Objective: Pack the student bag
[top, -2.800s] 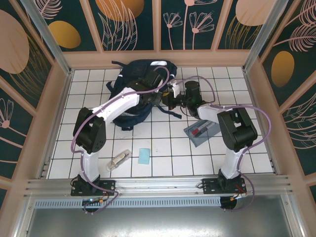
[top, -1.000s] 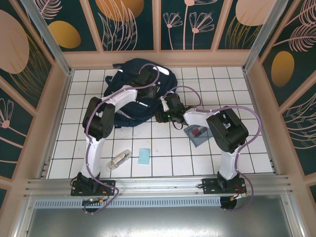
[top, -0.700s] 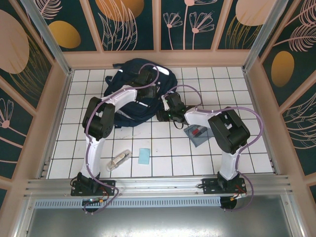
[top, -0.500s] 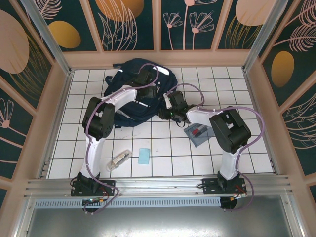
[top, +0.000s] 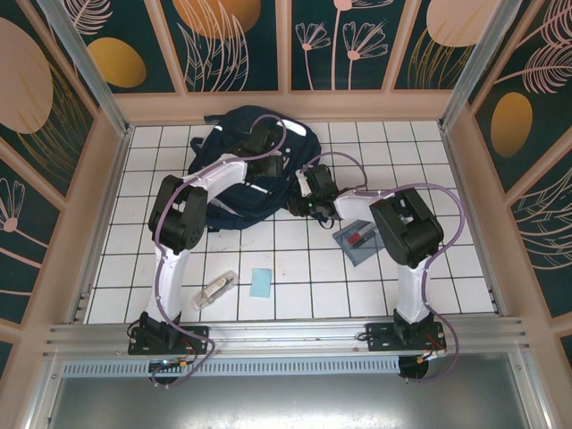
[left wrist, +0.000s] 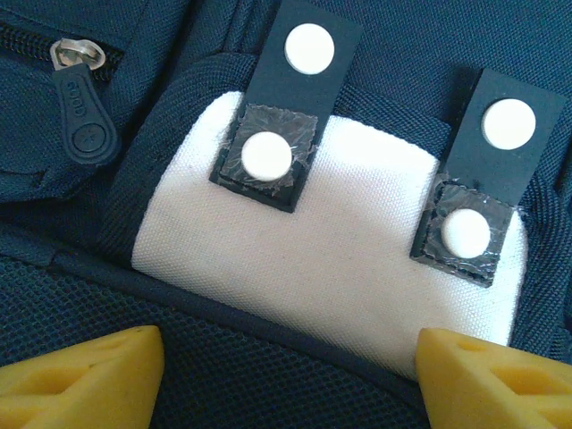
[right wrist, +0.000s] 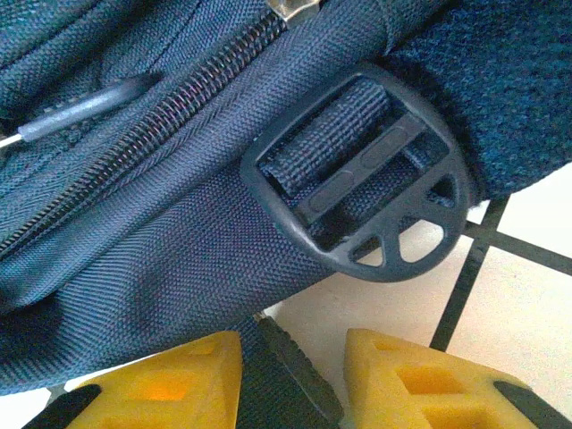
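Right gripper (right wrist: 290,375) part open around strap (right wrist: 299,398) of student bag (top: 228,134), edged right over last second; left gripper (left wrist: 290,375) released above white patch (left wrist: 340,259). Packing likely not started.

The student bag (right wrist: 161,241) is matt navy cloth, coarsely woven, with a dark webbing strap (right wrist: 290,380) and a smooth, matt black plastic buckle (right wrist: 366,197). Its patch (left wrist: 340,241) is rough off-white canvas, and the zipper pull (left wrist: 85,125) is dull rubbery plastic. The table (top: 295,295) is smooth white tile.

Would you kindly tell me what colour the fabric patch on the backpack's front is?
The patch is off-white against navy; clearest in the left wrist view.
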`<state>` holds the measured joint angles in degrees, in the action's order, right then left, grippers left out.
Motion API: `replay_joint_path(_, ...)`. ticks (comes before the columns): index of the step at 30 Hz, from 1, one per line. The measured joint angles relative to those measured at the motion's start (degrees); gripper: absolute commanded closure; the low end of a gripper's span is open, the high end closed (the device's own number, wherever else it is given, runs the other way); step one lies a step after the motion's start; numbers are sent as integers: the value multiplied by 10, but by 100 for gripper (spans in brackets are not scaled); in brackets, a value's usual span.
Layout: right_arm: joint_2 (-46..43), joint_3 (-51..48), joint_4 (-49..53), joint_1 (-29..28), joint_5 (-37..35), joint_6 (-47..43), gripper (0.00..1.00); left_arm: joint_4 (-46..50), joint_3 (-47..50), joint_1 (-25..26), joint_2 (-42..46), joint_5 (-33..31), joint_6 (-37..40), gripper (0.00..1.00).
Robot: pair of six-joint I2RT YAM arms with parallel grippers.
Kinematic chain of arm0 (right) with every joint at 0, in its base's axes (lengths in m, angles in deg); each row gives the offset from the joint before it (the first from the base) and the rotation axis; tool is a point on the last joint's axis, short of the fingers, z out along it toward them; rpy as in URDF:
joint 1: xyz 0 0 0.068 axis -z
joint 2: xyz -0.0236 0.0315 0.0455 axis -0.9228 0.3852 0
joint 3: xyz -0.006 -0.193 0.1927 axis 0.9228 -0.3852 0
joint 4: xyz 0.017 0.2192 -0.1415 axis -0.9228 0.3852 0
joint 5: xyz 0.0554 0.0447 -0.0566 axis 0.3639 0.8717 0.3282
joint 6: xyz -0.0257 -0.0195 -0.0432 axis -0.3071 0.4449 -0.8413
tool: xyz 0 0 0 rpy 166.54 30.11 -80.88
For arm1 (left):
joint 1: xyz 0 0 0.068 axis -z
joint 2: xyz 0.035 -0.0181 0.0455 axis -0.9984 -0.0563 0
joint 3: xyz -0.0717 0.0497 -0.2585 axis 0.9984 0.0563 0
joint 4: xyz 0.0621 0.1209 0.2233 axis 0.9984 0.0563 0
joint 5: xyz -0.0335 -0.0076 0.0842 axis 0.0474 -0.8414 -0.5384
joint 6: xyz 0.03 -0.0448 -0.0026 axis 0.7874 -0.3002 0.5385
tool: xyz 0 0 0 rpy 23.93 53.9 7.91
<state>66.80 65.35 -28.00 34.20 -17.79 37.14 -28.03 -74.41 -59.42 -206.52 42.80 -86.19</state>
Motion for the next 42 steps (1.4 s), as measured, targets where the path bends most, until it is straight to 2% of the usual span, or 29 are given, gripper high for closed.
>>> replay_joint_path(2, 1, 1, 1, -2, -5, -4, 68, -3, 2, 0, 0, 2, -2, 28)
replay_joint_path(3, 2, 3, 5, -4, -10, -9, 77, -3, 2, 0, 0, 3, -3, 28)
replay_joint_path(5, 7, 12, 12, -5, -21, -17, 87, -4, 3, -1, 0, 8, -5, 28)
replay_joint_path(9, 12, 22, 23, -4, -28, -18, 99, -11, 3, -3, -4, 17, -15, 31)
replay_joint_path(14, 8, 21, 25, -3, -19, -10, 100, -57, 27, -7, -3, 33, -56, 41)
replay_joint_path(17, -3, 11, 26, -3, 22, 13, 100, -117, 67, -12, 7, 49, -99, 44)
replay_joint_path(21, -47, -18, 29, -14, 79, 52, 100, -184, 93, -16, 10, 71, -164, 44)
replay_joint_path(28, -78, -42, 24, -73, 111, 116, 100, -256, 101, -13, -1, 100, -247, 43)
replay_joint_path(35, -75, -31, 7, -115, 118, 153, 100, -251, 73, -13, -17, 113, -276, 42)
replay_joint_path(42, -94, -71, -10, -101, 108, 168, 100, -229, 56, -11, -19, 124, -270, 35)
